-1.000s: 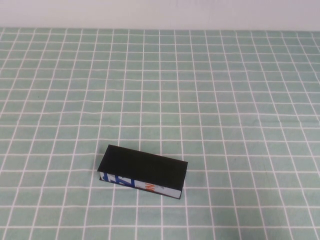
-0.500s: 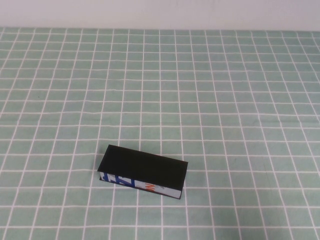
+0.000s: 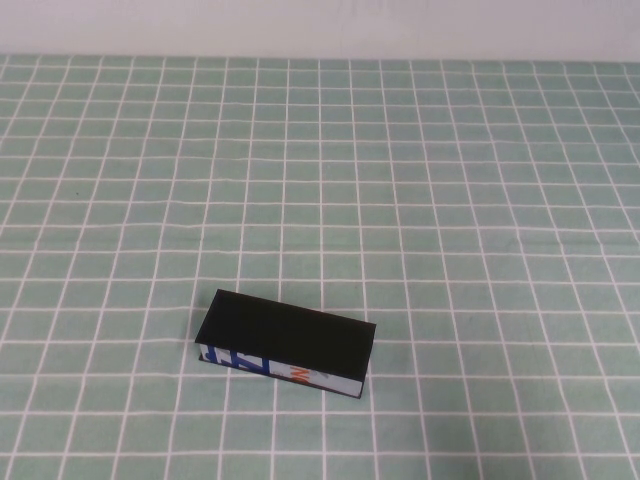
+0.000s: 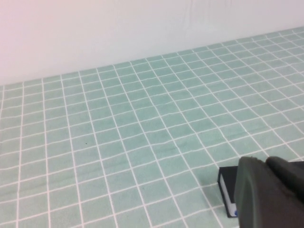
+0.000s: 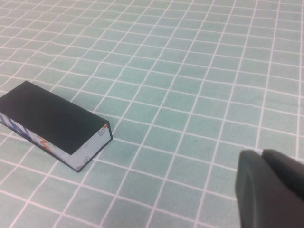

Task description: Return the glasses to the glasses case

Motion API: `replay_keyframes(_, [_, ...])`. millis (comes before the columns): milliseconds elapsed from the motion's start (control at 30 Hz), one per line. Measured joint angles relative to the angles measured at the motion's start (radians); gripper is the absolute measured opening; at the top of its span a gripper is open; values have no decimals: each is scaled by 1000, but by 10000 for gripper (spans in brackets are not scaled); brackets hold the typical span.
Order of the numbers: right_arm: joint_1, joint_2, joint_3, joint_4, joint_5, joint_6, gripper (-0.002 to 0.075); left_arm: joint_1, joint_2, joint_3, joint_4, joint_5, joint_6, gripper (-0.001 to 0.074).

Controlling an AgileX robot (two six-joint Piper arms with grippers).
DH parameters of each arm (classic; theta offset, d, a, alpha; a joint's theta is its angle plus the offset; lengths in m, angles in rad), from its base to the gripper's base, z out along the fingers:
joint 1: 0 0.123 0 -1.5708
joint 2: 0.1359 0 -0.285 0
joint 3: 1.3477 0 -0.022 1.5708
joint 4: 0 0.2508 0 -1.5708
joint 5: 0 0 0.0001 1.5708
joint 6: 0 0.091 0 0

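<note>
The glasses case [image 3: 285, 343] lies closed on the green checked cloth, near the front and left of centre, its white side with blue and orange marks facing the robot. The glasses are out of view. Neither arm shows in the high view. In the left wrist view my left gripper [image 4: 266, 164] is shut and empty, held above the cloth, and it hides most of the case [image 4: 227, 183] behind it. In the right wrist view my right gripper [image 5: 261, 154] is shut and empty, held above the cloth and apart from the case [image 5: 52, 121].
The green cloth with white grid lines [image 3: 450, 200] covers the whole table. A pale wall [image 3: 320, 25] runs along the far edge.
</note>
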Motion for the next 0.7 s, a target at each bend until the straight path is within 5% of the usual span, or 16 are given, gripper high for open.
replay_keyframes(400, [0, 0, 1, 0, 0, 0, -11, 0, -273, 475, 103, -489, 3, -2])
replay_keyframes(700, [0, 0, 1, 0, -2, 0, -11, 13, -287, 652, 174, -400, -78, -2])
